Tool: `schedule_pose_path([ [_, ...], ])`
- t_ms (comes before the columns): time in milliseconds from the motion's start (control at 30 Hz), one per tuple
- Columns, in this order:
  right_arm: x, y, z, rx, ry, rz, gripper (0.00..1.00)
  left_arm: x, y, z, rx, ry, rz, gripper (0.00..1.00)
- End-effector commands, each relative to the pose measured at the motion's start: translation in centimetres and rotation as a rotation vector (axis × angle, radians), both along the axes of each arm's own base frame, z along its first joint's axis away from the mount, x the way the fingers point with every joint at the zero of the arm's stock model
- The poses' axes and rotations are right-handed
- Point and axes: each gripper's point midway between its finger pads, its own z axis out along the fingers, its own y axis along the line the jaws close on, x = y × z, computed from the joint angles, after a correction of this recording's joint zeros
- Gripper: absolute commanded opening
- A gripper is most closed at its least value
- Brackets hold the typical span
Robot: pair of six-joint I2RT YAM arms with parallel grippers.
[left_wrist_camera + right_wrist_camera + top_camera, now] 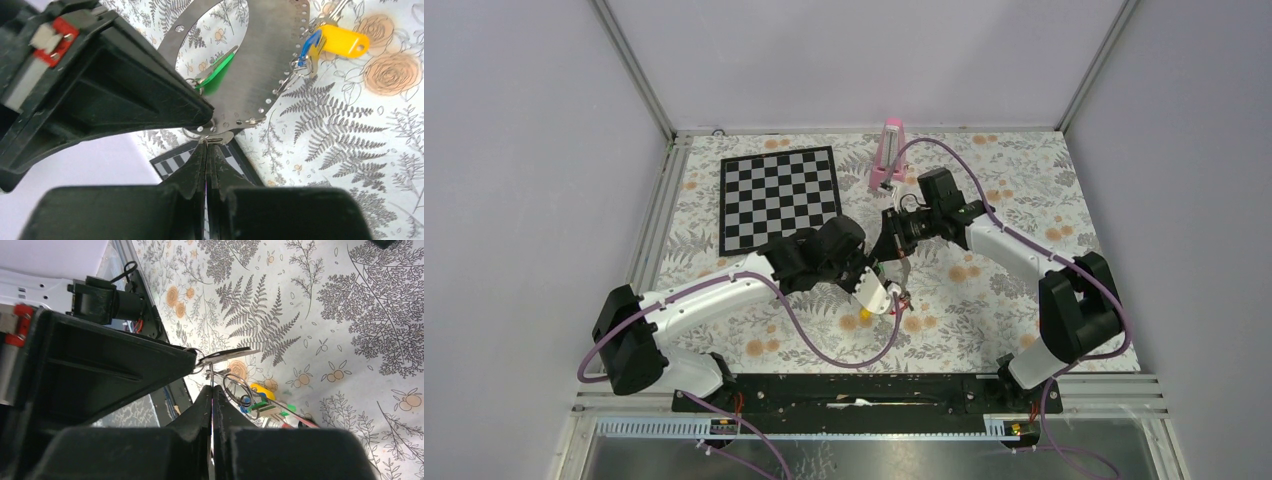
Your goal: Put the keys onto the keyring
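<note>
Keyring (270, 60) is hanging in the air over the middle of the worktop (1044, 170), between the two arms. Left gripper (207, 144) is pinching a loose key, fingers together on it. Right gripper (211, 390) is pressing its fingers flat on a thin metal sliver; can't tell if that's ring or key. Yellow key (345, 42) is dangling off the holed rim, green key (217, 75) is sitting at the opening. It's looking light, thin, springy and slick, so I'm favouring holding it by the bare edge, not the tags.
</note>
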Motion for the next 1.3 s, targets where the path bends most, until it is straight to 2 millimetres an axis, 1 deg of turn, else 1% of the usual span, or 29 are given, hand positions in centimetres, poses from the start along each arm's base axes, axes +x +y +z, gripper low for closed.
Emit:
schedule_pose_path([
  [0,-0.8,-0.4,1.0,0.053,-0.115,0.057,0.0,0.3,-1.0,3.9,-0.19,0.064,0.062,0.0],
  [167,-0.7,-1.8,1.9,0.033,-0.359,0.065,0.0,-0.2,-0.1,4.6,-0.329,0.262,0.185,0.0],
  [300,-0.6,-2.7,2.8,0.037,-0.549,0.063,0.0,-1.2,0.1,4.7,-0.409,0.451,0.258,0.0],
  [400,-0.1,-3.0,2.9,0.022,-0.634,0.07,0.0,-2.5,-0.3,4.7,-0.458,0.614,0.267,0.0],
  [533,-0.1,-3.4,3.3,0.022,-0.738,0.083,0.0,-4.2,-0.8,5.6,-0.521,0.825,0.276,0.0],
  [667,-0.4,-3.7,3.8,0.022,-0.793,0.096,0.0,-5.6,-1.1,6.6,-0.549,0.969,0.257,0.0],
  [800,-0.8,-3.9,3.9,0.027,-0.824,0.112,0.0,-6.5,-1.5,6.4,-0.557,1.031,0.221,0.0],
  [933,-1.2,-4.0,4.3,0.039,-0.863,0.134,0.0,-6.5,-2.0,6.1,-0.589,1.046,0.195,0.0],
  [1100,-1.4,-4.2,4.6,0.041,-0.895,0.143,0.0,-6.2,-2.8,6.1,-0.616,1.069,0.18,0.0],
  [1267,-1.6,-4.2,4.6,0.046,-0.897,0.146,0.0,-5.1,-3.6,5.9,-0.655,1.087,0.232,0.0],
])
